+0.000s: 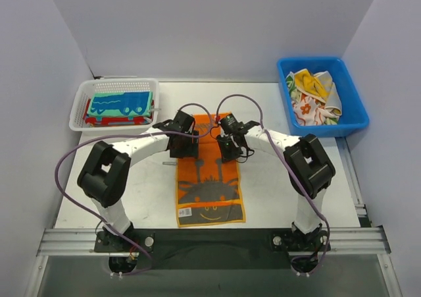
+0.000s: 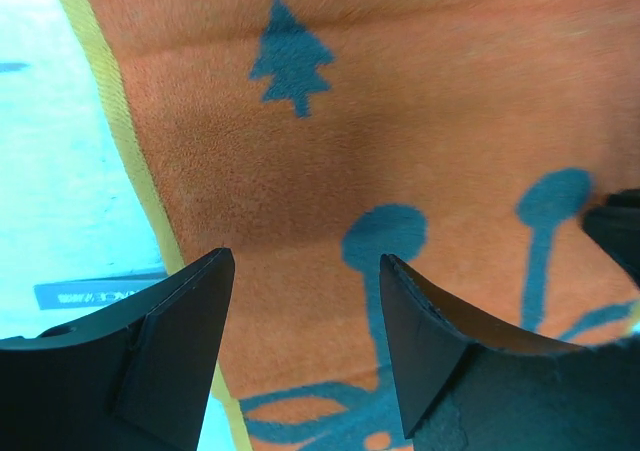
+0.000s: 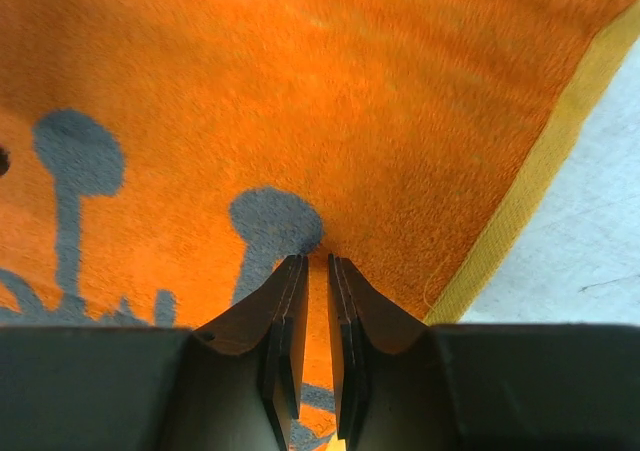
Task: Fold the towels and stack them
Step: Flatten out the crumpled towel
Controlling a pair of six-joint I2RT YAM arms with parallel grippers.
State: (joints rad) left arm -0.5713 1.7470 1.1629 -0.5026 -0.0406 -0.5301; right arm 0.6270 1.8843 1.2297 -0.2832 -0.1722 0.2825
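An orange towel (image 1: pixel 209 182) with grey prints and a yellow border lies flat on the table between the arms, its grey end nearest the bases. My left gripper (image 1: pixel 185 149) hovers over the towel's far left part. In the left wrist view it (image 2: pixel 305 259) stands open, with only orange cloth (image 2: pixel 400 121) showing between the fingers. My right gripper (image 1: pixel 231 153) is over the far right part. Its jaws (image 3: pixel 315 261) are parted by a narrow slit with nothing in it, just above the towel (image 3: pixel 300 91) near its yellow edge. Folded towels (image 1: pixel 122 105), teal on top of red, are stacked in a white mesh basket (image 1: pixel 77 109).
The basket stands at the back left. A blue bin (image 1: pixel 352 122) at the back right holds crumpled towels (image 1: pixel 312 98), yellow and floral white. White walls close in the table on three sides. Both arms' cables arch over the towel's far end.
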